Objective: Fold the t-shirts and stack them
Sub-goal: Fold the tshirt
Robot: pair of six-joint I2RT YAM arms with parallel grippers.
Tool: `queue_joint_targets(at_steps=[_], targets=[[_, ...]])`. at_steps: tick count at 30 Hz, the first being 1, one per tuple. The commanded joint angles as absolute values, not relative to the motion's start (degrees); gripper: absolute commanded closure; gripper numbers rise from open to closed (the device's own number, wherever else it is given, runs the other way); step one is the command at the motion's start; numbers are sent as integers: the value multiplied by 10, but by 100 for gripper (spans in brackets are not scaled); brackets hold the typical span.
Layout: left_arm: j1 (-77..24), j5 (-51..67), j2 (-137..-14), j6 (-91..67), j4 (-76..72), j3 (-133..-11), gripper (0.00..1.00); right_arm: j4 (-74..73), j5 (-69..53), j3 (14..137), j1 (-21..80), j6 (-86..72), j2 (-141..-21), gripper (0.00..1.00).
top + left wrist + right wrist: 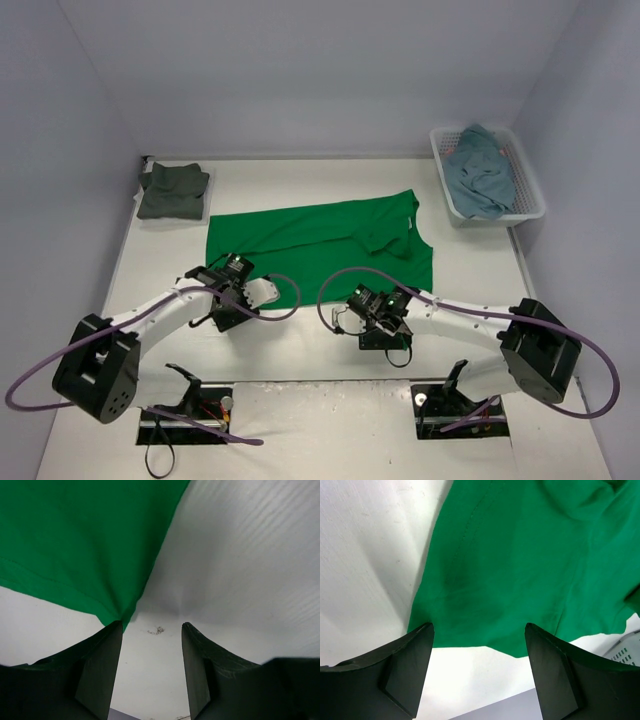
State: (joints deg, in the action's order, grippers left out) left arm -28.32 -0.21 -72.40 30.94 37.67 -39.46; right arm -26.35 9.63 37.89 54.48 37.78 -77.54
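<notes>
Surface (300,350): white and flat, with grey walls on three sides.
Green shirt (320,240): the bright green t-shirt lies spread out flat across the middle of the surface. One part near its right end is folded over on itself.
Basket (527,180): a white mesh basket sits in the far right corner of the surface.
Teal-blue shirt (480,175): it lies bunched up inside the basket.
Dark shirt (173,190): the dark grey-green t-shirt lies folded in the far left corner of the surface, well apart from the green shirt.
Left tool (152,625): it is low over the surface, at the near left corner of the green shirt. It is released, and its two fingers stand partly apart with only white surface between them. The shirt corner touches the tip of one finger (100,670).
Right tool (479,626): it is at the near edge of the green shirt, toward its right end. It is released, its fingers stand wide apart, and it grips nothing. The shirt's edge lies between them.
</notes>
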Motion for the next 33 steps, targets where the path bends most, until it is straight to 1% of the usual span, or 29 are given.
queue_joint_targets(at_steps=[1,13,15,16,17,18,27,30,31,33], targets=[[-286,-30,-751,311,337,-415,54,-273,100,382,548,390,-787,30],[-286,-63,-827,300,282,-417,55,-274,94,388,555,405,-789,30],[-285,-68,-840,300,278,-421,60,-274,95,381,555,403,-787,30],[-286,-68,-843,298,278,-424,64,-274,96,380,555,403,-781,30],[-286,-67,-846,297,278,-425,71,-274,96,380,556,404,-778,30],[-286,-65,-848,296,282,-428,73,-275,95,381,555,405,-774,30],[-286,-47,-850,284,307,-439,74,-277,89,401,560,414,-775,30],[-286,-46,-841,282,308,-438,85,-278,81,408,562,416,-771,30],[-286,-45,-832,281,309,-438,92,-279,80,410,563,417,-770,30],[-286,-46,-823,277,308,-436,100,-279,80,411,569,415,-771,29]])
